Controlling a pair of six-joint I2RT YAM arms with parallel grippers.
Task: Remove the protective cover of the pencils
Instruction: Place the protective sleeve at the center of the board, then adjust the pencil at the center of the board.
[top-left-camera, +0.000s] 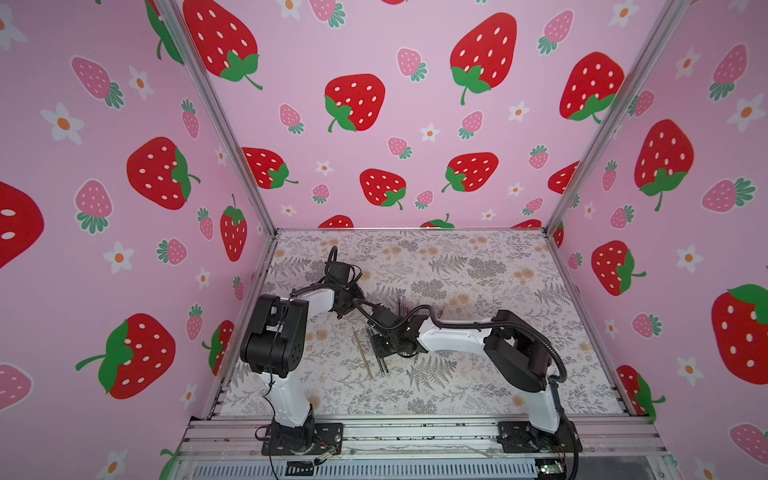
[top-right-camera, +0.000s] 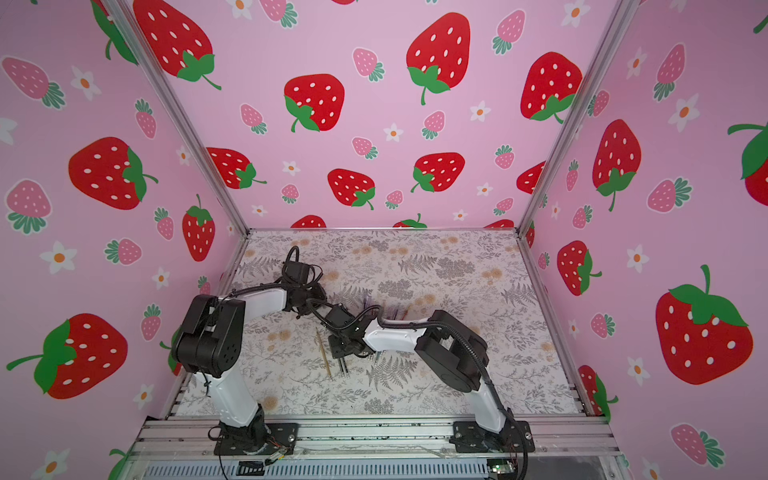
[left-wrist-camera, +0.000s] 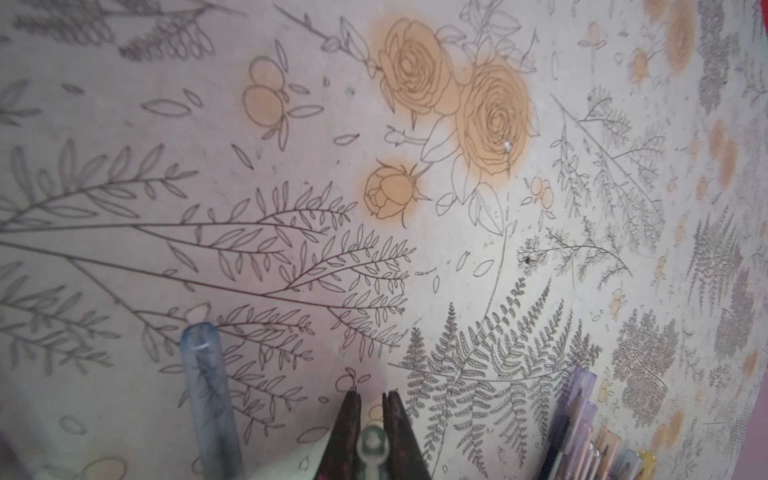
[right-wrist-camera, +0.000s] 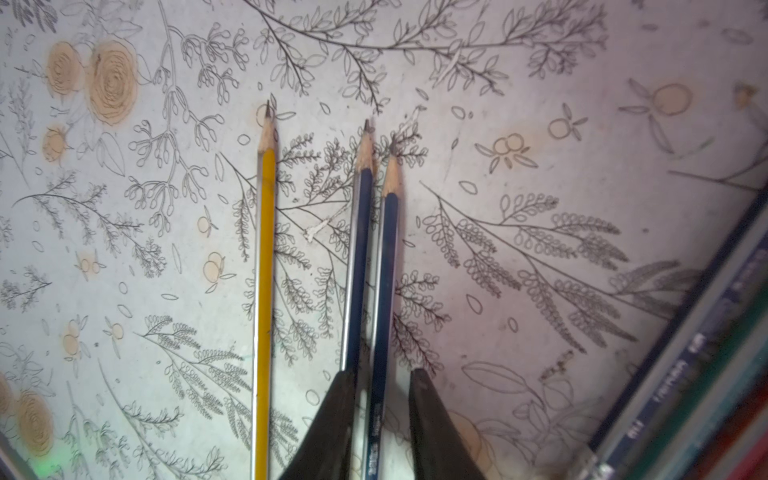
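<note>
Right end effector (right-wrist-camera: 382, 374) straddles a blue pencil (right-wrist-camera: 386, 270), jaws slightly apart; left end effector (left-wrist-camera: 372, 395) closed on a pen. Pulling away crooked could roll the pencil.

Pink walls (top-left-camera: 415, 104) printed with red and pale strawberries and small white flowers enclose the booth on three sides in both top views; bare aluminium posts (top-left-camera: 223, 124) mark the two back corners; the tabletop (top-left-camera: 478, 257) wears a pale sheet of grey ferns and tan blossoms; ribbed metal rails (top-left-camera: 415, 432) run along its near edge; light falls soft and even.
</note>
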